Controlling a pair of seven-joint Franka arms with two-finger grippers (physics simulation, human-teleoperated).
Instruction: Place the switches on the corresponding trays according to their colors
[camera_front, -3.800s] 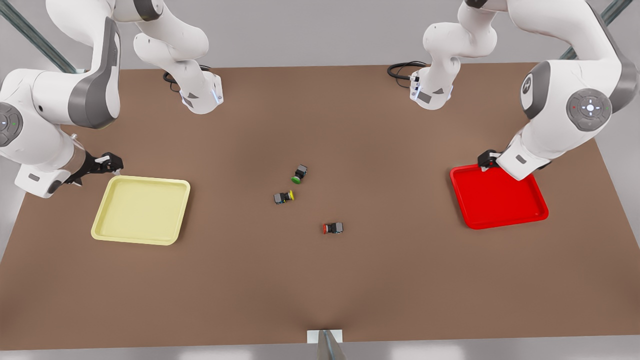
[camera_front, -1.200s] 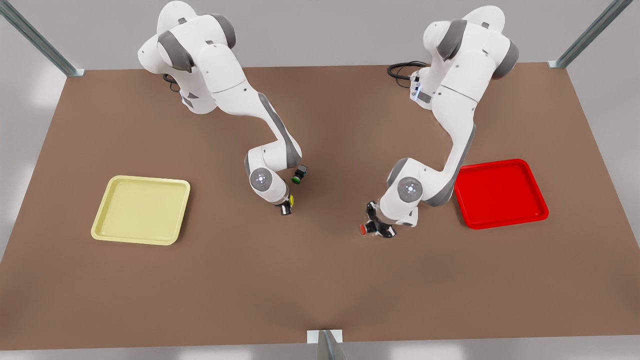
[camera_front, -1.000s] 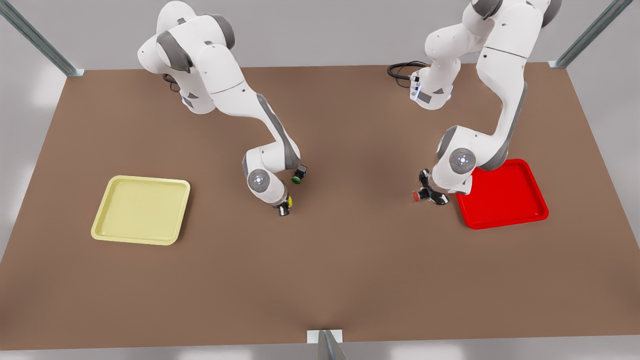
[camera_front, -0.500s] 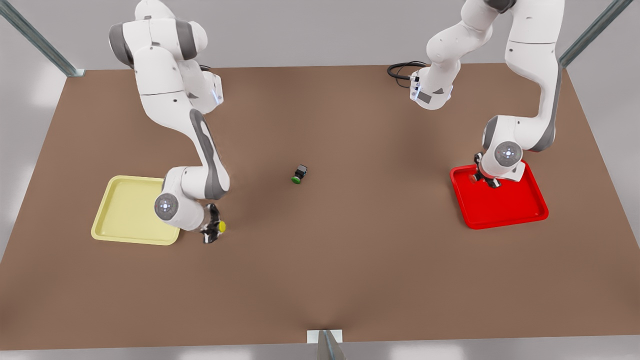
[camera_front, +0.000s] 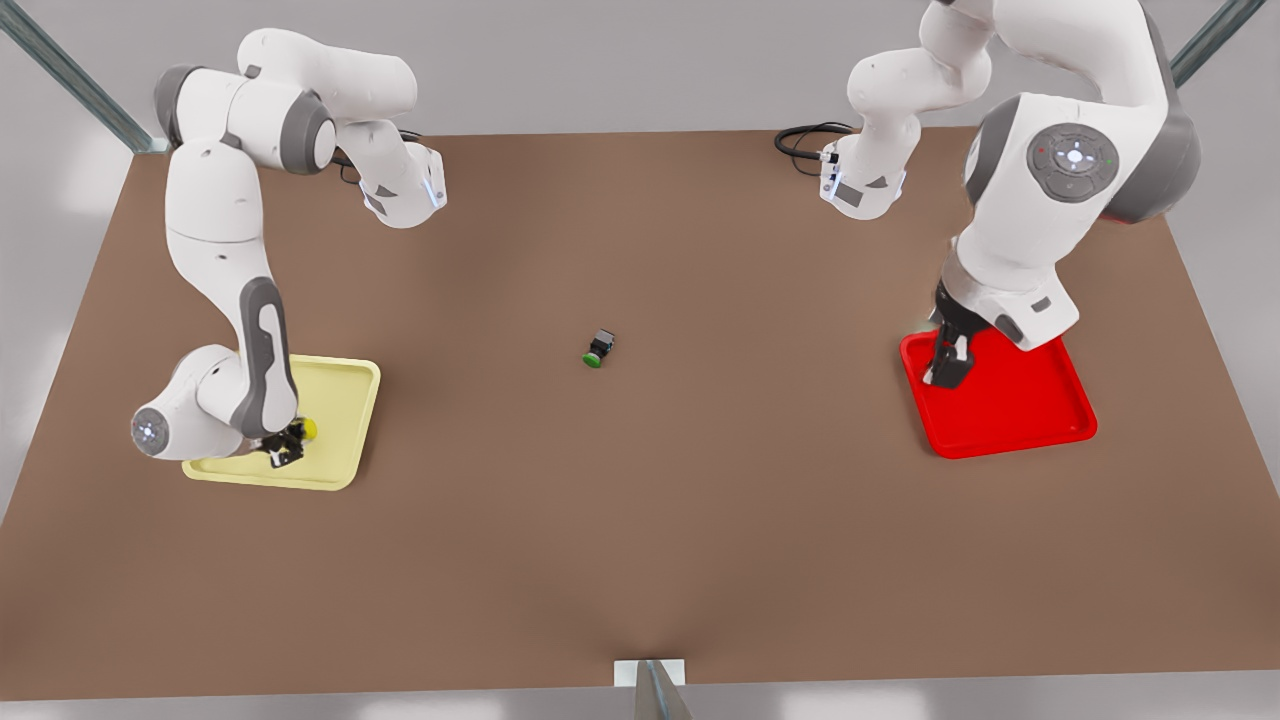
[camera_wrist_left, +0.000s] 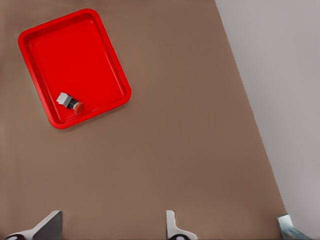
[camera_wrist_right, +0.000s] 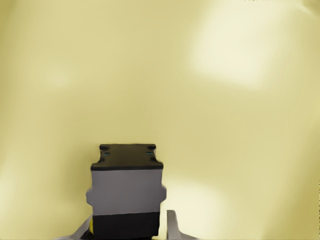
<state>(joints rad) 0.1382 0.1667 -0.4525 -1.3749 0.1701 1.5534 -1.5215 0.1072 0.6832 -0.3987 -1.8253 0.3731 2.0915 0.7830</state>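
1. The right gripper is low over the pale yellow tray, near the rim on the viewer's side. Its jaws pinch the yellow switch by its dark body, and the yellow cap pokes out sideways in the front view. I cannot tell if the switch touches the tray floor.
2. The left gripper hangs above the bright red tray with its jaws spread wide and nothing between them. The red switch lies on its side inside that tray, close to one rim.
3. Risk: if I let go with a gap underneath, the yellow switch may tip onto its round cap. It could then roll, and the raised rim nearby is low, so it might hop out.
4. Risk: if the fingers part unevenly, they could drag the small body sideways.
5. Risk: the red switch sits near a rim, so any low sweep by the left arm could knock it.
6. The green switch sits alone mid-table, well apart from both trays. I'm leaving it be.
7. The surface is a plain matte brown table. Beyond it are grey surrounds, slanted metal struts at the far corners, and a black cable by an arm base.
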